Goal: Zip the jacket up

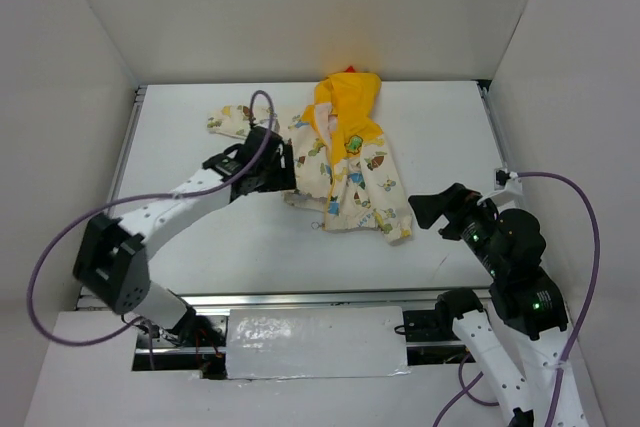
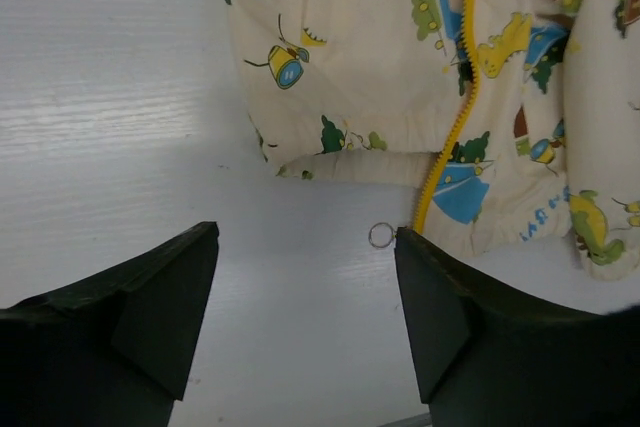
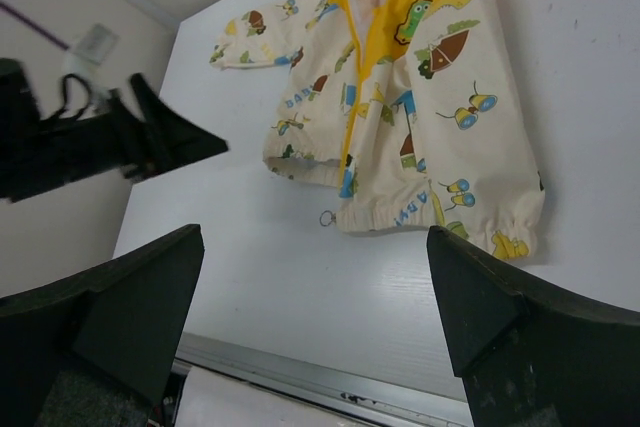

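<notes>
Jacket (image 1: pixel 350 162) on table (image 1: pixel 445 132); left claw (image 1: pixel 284 169) at its edge; right claw (image 1: pixel 422 211) near.

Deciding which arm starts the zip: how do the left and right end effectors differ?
The left end effector is close to the jacket at its hem, with a small metal ring just ahead of it; the right end effector is farther back, off the jacket's right side. The left sees only the lower part; the right sees most of the jacket. Both are open and empty.
</notes>
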